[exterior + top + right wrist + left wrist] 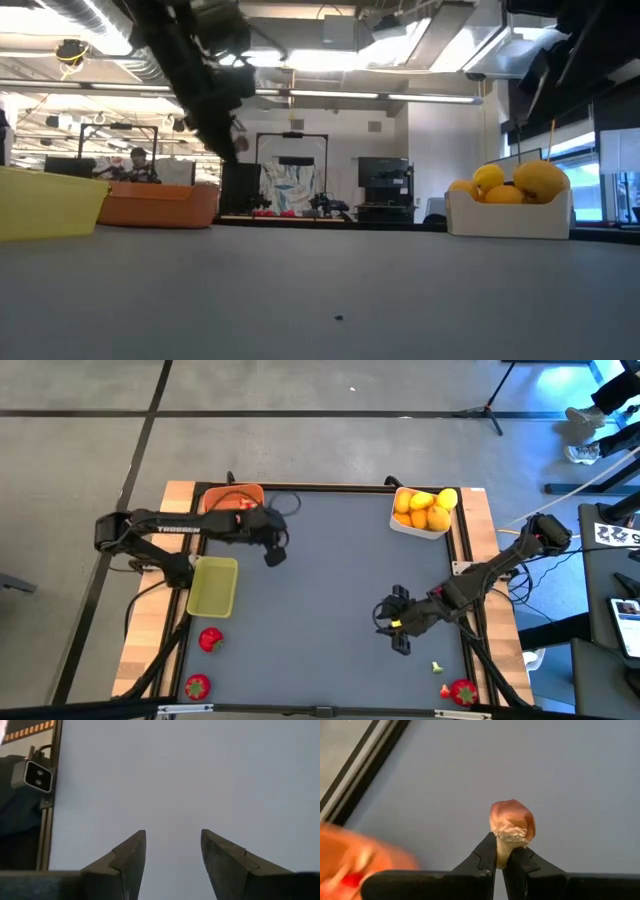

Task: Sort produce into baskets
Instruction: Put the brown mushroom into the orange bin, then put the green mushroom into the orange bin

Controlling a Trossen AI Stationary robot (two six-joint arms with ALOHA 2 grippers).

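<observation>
My left gripper (274, 552) hangs over the grey table just right of the orange basket (232, 500), shut on a tiny pale-and-red bit (512, 820). A yellow-green basket (213, 586) sits at the table's left edge. The white basket (425, 512) at the far right holds several yellow and orange citrus fruits. Two red strawberries (210, 639) (197, 685) lie near the front left, and a third (462, 691) lies at the front right beside a small green piece (437, 666). My right gripper (390, 628) stands open over bare table (172, 795). My left gripper pinches the bit's pale, crinkled end (504, 847) between its two fingertips. The rounded pinkish part sticks out beyond the tips. The fingers slant down toward the table, and the bit is lifted clear of it.
The middle of the table (330, 580) is open grey surface. Black rails and wooden strips (150, 640) border the left and right sides. In the low view the orange basket and white basket (510, 213) stand along the far side, and the yellow-green basket stands nearer, at the left.
</observation>
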